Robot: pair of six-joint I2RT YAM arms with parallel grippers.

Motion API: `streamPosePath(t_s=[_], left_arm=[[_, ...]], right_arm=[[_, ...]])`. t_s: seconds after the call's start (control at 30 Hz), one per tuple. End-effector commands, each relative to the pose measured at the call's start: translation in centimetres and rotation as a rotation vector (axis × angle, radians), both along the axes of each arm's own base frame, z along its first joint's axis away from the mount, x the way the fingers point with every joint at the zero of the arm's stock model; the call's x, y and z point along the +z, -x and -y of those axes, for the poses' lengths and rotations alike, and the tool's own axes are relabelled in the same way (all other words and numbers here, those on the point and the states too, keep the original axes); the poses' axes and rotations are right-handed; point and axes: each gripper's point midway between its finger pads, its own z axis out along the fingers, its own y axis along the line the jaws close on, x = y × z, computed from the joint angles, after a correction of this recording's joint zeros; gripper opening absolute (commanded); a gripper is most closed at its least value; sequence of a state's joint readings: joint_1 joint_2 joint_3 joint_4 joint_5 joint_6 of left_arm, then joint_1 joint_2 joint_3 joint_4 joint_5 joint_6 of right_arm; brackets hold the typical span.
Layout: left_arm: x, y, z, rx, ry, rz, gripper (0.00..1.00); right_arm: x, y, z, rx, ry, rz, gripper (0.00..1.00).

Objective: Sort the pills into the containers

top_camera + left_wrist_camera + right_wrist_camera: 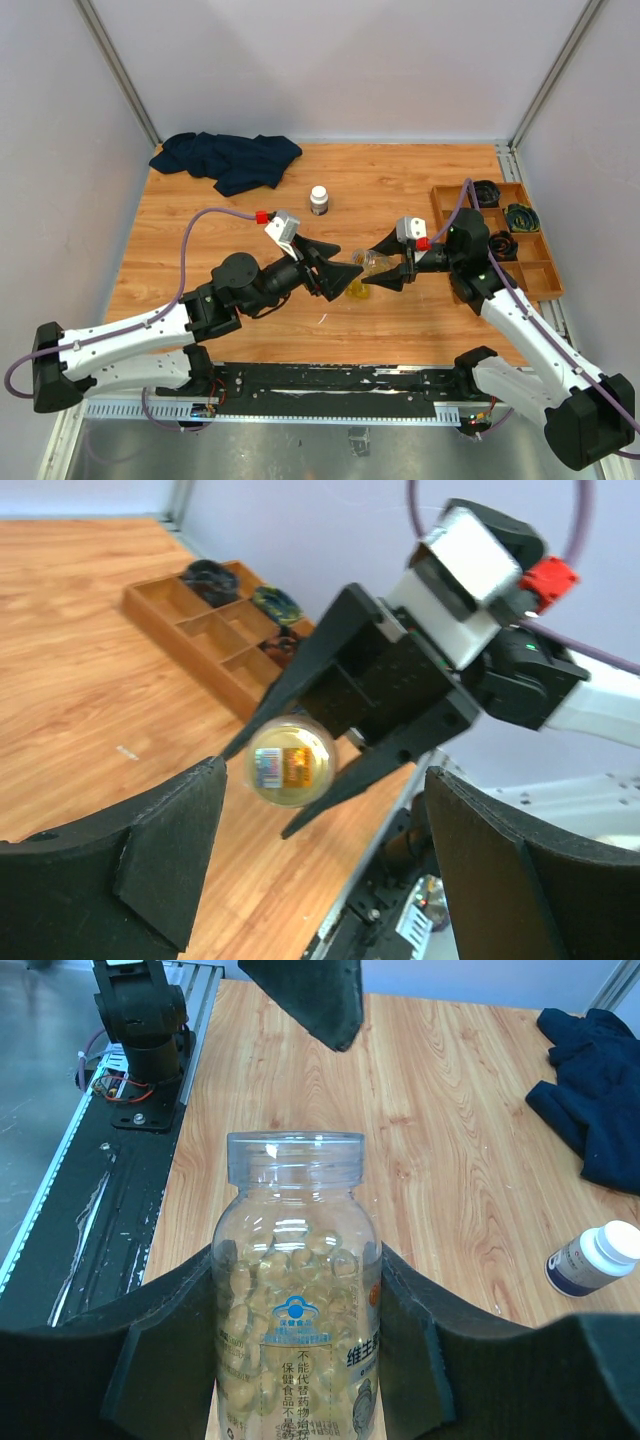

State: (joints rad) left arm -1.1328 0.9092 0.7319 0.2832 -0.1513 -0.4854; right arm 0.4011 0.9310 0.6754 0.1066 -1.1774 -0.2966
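Pill bottle (290, 1300), capped, clamped sideways in right claw (385, 272) above mid-desk (400, 190), mouth towards the left claw (350, 277), whose fingers stand apart, likely positioned for twisting off the cap.

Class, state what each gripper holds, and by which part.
Right gripper: the capped clear pill bottle, fingers on its labelled body below the neck. Left gripper: open, holding nothing.
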Motion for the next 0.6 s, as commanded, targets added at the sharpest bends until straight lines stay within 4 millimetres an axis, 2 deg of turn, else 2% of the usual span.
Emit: streamPosePath(t_s=[0.0, 0.2, 0.33, 0.57], left_arm=[[-1.0, -2.4, -0.9, 0.181, -0.077, -0.011, 0.84], [-1.1, -2.1, 0.9, 0.144, -0.088, -0.013, 0.82], [-1.1, -1.8, 2.0, 0.105, -0.082, -0.015, 0.76], [-1.0, -2.0, 2.2, 0.108, -0.076, -0.007, 0.67]], right_arm=[[0.9, -0.6, 0.0, -0.008, -0.014, 0.052, 0.01], [1.0, -0.6, 0.0, -0.008, -0.014, 0.054, 0.01], [1.0, -0.5, 0.1, -0.010, -0.014, 0.054, 0.01], [1.1, -0.5, 0.1, -0.009, -0.016, 0.058, 0.01]])
